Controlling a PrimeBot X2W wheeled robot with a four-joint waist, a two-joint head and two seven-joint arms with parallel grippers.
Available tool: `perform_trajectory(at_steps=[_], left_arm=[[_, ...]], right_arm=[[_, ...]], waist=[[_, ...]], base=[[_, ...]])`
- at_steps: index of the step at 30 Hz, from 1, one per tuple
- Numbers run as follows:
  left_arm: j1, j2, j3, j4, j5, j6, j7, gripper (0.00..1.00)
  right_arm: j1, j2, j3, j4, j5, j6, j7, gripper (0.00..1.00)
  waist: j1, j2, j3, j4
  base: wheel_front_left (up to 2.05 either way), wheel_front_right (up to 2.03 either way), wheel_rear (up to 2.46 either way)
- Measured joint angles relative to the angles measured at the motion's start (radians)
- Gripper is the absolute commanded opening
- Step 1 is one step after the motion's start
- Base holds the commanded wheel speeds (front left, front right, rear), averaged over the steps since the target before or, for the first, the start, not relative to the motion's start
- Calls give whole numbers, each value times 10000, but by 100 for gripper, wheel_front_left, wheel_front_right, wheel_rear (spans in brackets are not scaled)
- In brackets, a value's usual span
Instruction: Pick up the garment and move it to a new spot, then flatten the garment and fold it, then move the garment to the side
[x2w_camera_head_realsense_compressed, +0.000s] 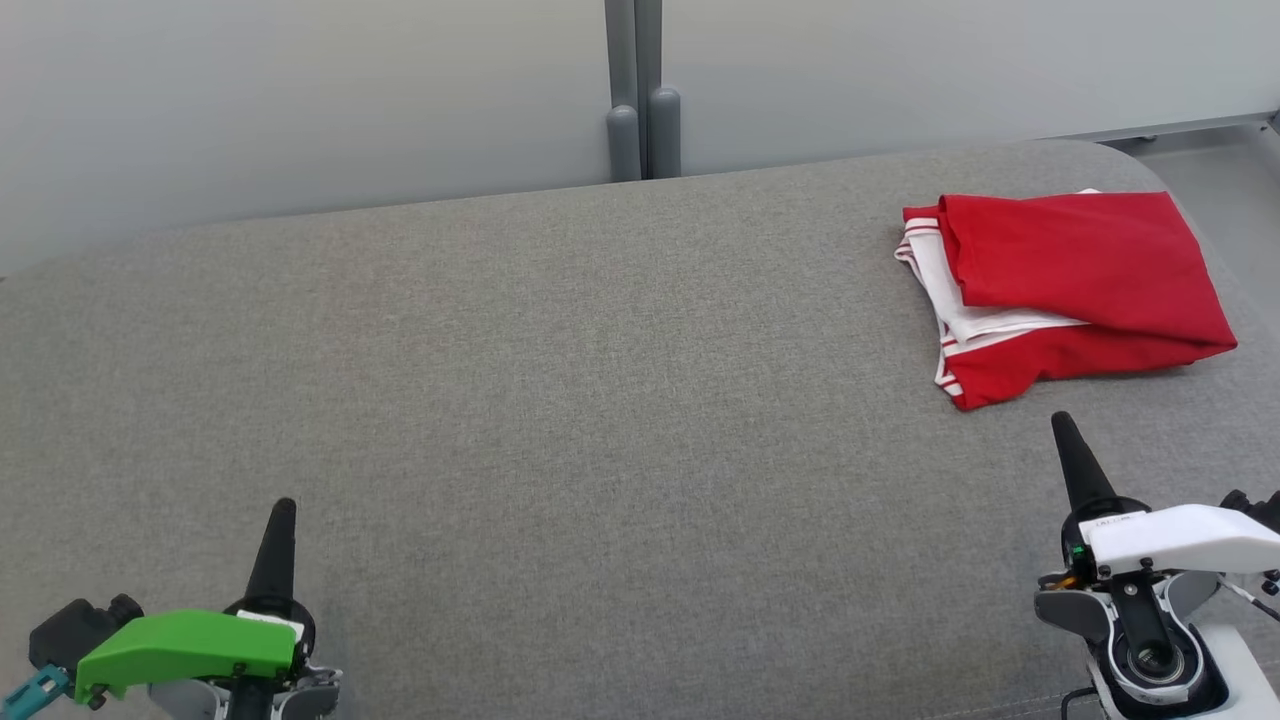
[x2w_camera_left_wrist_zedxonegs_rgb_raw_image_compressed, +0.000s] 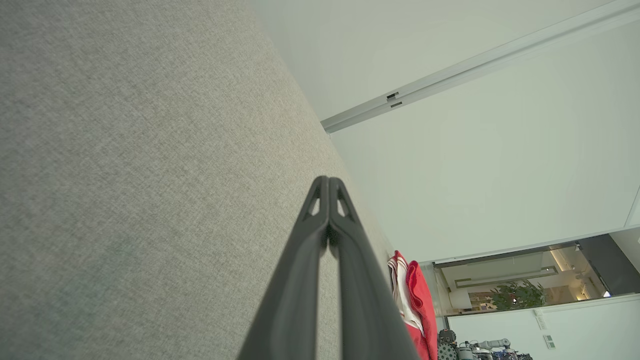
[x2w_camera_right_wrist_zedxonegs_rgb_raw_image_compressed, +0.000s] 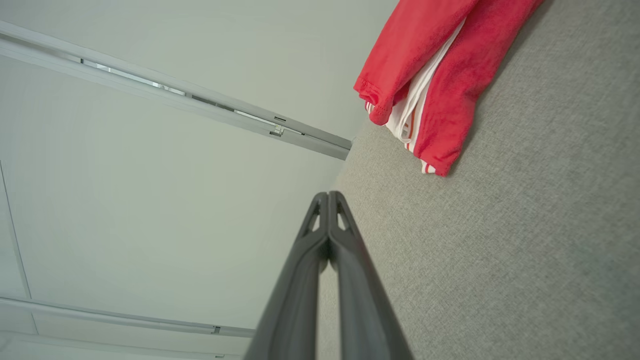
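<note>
grey cushion (x2w_camera_head_realsense_compressed: 560, 400), red garment (x2w_camera_head_realsense_compressed: 1080, 280) lengthwise left-right, far right; left tool (x2w_camera_head_realsense_compressed: 285, 510), right tool (x2w_camera_head_realsense_compressed: 1062, 425) closed, empty

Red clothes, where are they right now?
In the head view, the red garment lies folded on the grey surface's far right side, just beyond the right gripper.

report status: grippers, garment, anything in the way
Left gripper shut, empty. Right gripper shut, empty, just short of garment. Garment folded, far right on grey surface. Nothing between it and right gripper.
</note>
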Motion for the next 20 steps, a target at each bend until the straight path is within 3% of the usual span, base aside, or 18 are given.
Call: perform_trajectory(at_steps=[20], left_arm=[[-413,50,470,190,-2236,-334,533,0]], right_arm=[[-224,-88,-619,48,2752,364,499,0]], waist=[[0,0,-49,-18]], base=[[0,0,0]])
